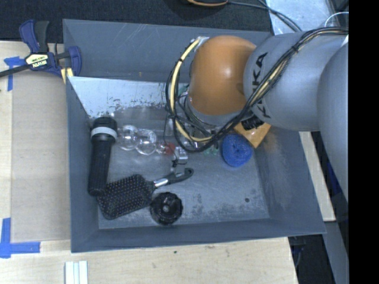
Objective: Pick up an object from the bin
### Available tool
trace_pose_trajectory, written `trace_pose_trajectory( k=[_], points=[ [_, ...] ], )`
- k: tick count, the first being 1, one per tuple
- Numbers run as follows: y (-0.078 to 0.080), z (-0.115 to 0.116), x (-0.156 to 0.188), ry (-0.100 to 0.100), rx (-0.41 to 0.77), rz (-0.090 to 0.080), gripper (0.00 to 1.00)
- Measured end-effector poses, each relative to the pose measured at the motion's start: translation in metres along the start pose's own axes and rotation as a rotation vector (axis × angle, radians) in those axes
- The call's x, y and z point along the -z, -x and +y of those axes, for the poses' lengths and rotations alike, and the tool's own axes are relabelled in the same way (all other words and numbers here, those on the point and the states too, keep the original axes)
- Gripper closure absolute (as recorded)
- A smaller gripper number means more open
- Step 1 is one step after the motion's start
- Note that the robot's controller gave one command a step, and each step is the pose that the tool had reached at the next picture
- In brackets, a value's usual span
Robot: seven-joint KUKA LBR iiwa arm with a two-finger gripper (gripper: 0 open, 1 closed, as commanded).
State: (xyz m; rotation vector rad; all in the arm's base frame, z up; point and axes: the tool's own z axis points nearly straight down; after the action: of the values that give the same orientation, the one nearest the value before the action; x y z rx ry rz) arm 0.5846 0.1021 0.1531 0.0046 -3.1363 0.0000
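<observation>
**Grey bin, gripper low by the hairbrush handle**

Grey metal forms the bin (237, 197), and the arm (302, 81) reaches into it from the right, its wrist under a rounded orange cover (219, 76) with yellow and black cables (176, 84) looped along its left side; below the cover the gripper (179, 157) sits low near the middle of the bin floor; its lower end is dark and crowded by wiring, so whether it is open or closed cannot be told, and nothing can be seen held in it.

Nearest to it lies a black hairbrush (125, 195), bristles up, head toward the lower left corner, handle running up and right so that its tip ends just under the gripper; whether the two touch cannot be told; a clear, bulbous piece (137, 139) lies just left of the gripper, with a small red bit (168, 149) between them.

Further left a black cylinder with a pale band near its top lies along the left wall, its lower end near the brush head; a black round piece (166, 208) rests just right of the brush head, below the handle; a blue ball (237, 152) lies right of the gripper, beside a yellow-orange object (258, 134) partly hidden under the arm.
</observation>
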Motion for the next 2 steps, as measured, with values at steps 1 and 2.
trace_pose_trajectory(
  k=[1,2],
  points=[
    [0.002,-0.001,0.005,0.001,-0.003,-0.009,0.0],
    [-0.031,0.038,-0.079,-0.001,0.007,-0.012,0.0]
  ],
)
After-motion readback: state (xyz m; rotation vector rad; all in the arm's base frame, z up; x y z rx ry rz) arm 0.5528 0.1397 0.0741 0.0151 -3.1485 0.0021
